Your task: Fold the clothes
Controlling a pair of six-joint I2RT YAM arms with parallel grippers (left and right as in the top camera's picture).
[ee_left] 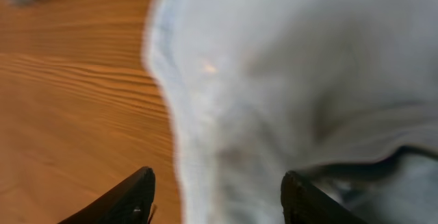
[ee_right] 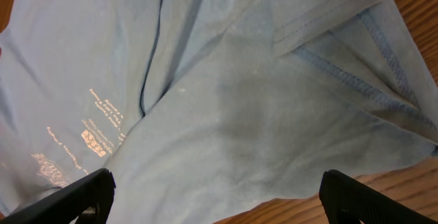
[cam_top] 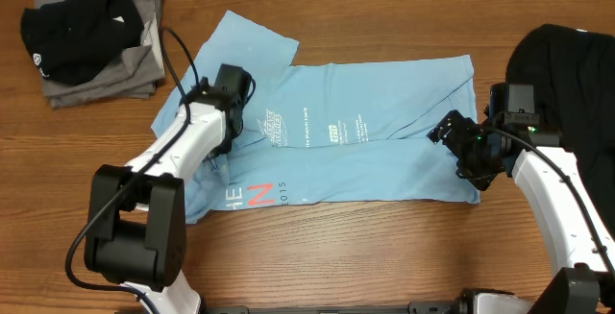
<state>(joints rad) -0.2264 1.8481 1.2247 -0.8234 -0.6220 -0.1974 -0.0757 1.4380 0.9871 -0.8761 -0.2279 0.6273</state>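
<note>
Overhead: light-blue T-shirt (cam_top: pixel 384 165) long axis left-right, sleeve upper-left.

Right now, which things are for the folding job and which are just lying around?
For the job: light-blue T-shirt, left gripper, right gripper, both open.
Just lying there: pile of grey and black clothes, far-left corner.

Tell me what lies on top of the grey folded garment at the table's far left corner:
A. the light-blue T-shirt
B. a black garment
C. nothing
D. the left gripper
B: the overhead view shows a black garment bunched on the grey folded garment, while the light-blue T-shirt lies spread apart from it at the table's middle.
</note>
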